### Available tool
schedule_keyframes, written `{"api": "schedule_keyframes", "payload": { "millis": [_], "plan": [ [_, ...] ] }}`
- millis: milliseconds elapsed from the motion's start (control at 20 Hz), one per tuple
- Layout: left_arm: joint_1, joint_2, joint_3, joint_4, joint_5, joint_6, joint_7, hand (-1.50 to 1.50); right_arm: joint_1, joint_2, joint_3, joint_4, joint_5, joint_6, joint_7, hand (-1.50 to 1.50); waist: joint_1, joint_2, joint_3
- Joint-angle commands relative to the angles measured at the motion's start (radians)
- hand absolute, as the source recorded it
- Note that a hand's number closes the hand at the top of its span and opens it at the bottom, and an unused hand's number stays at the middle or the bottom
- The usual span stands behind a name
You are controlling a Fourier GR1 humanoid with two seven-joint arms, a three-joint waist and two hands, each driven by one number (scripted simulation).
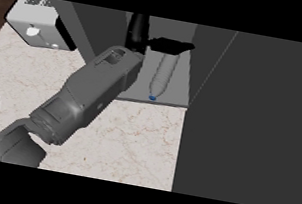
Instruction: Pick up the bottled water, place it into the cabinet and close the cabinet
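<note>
Bottle laid on the cabinet shelf, door not yet closed.

The clear plastic water bottle with a blue cap [161,78] lies on the grey cabinet shelf [173,98], cap toward the near edge. The black left hand [170,45] has let go, its thumb stretched out over the bottle's far end; it should draw back before the dark cabinet door [270,125] on the right swings.

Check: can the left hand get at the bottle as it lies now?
Probably yes. The left hand is already at the bottle, its fingers over the bottle's far end on the cabinet shelf, and nothing sits between them.
</note>
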Motion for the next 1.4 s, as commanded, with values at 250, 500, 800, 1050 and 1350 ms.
{"api": "schedule_keyframes", "payload": {
  "millis": [250,500,800,1050,1350],
  "plan": [
    [0.034,-0.012,0.056,-0.114,0.070,-0.203,-0.057,-1.50,-0.002,0.009,0.001,-0.110,-0.035,-0.024,0.062,-1.50,0.027,-0.011,0.000],
    [0.121,-0.013,-0.027,-0.253,0.081,-0.191,-0.018,-1.50,-0.022,-0.027,-0.044,-0.127,-0.132,-0.050,0.120,-1.50,0.050,-0.019,0.000],
    [0.279,-0.013,-0.112,-0.474,0.108,-0.153,0.033,-1.50,0.020,0.004,0.006,-0.117,-0.051,-0.005,0.078,-1.50,0.051,-0.025,0.000],
    [0.422,-0.013,-0.199,-0.702,0.094,-0.119,0.089,-1.50,-0.015,0.025,0.060,-0.125,-0.022,-0.063,0.130,-1.50,0.075,-0.028,0.000],
    [0.660,0.042,-0.265,-0.927,0.055,-0.141,0.086,-1.50,0.004,0.014,0.071,-0.174,-0.042,-0.074,0.151,-1.50,0.076,-0.024,0.000]
  ]
}}
